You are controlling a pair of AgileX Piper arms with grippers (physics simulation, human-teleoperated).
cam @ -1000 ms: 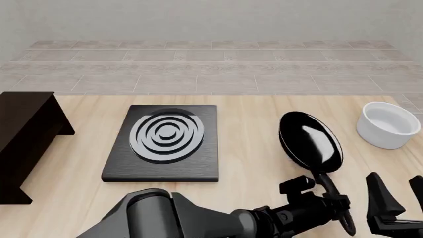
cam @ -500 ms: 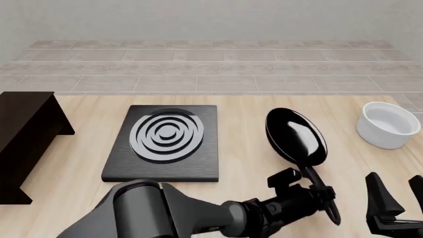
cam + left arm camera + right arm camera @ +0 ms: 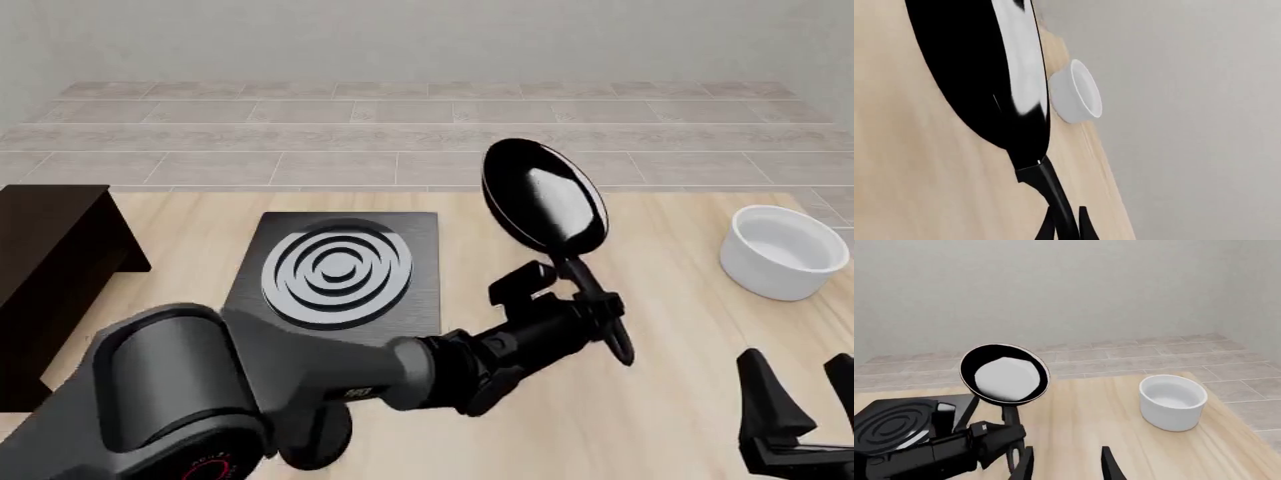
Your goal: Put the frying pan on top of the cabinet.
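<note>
No text can be read; faint red marks on the left arm's base point(image 3: 200, 462) stay illegible.

Pale wooden table point(image 3: 667, 400) in foreground; grey-brown tiled floor point(image 3: 427, 140) beyond it; plain light grey wall point(image 3: 427, 40) behind; even, diffuse lighting.

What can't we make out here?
- cabinet: front view edge cuts its left side; top surface mostly unseen.
- left gripper: left wrist view shows only finger tips at the frying pan handle.
- right gripper: cropped by front view's corner.
</note>
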